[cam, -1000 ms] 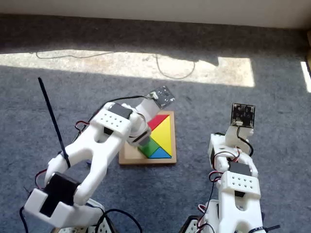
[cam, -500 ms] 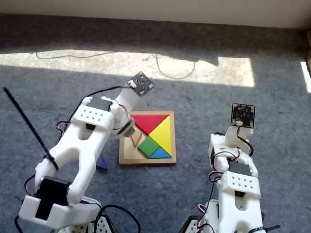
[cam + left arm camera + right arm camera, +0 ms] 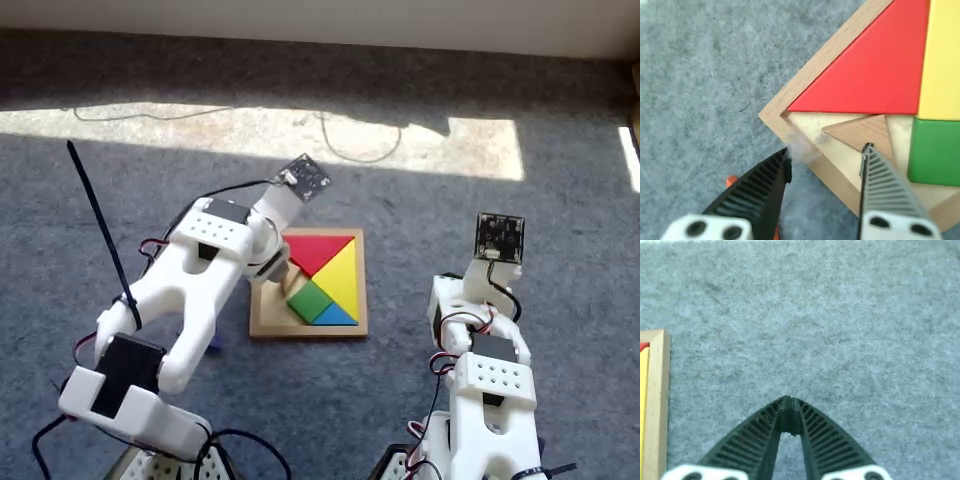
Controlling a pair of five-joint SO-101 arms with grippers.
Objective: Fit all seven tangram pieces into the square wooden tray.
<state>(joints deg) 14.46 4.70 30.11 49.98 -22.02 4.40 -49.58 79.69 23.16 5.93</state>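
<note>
Since half a second ago the left arm has shifted a little over the tray, and the tray sits slightly further right. Grey carpet, with a sunlit strip and a loose cable behind. Left gripper released, jaws straddling the tray corner by the red triangle: one outside over carpet, one over the wooden triangle lying in the recess beside the green square. Right gripper clenched tip to tip over carpet, well apart from the tray.

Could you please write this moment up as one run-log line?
left gripper: open over tray corner | plain wooden triangle: in tray, ungripped | right gripper: shut above carpet | tray: bare floor showing
</note>
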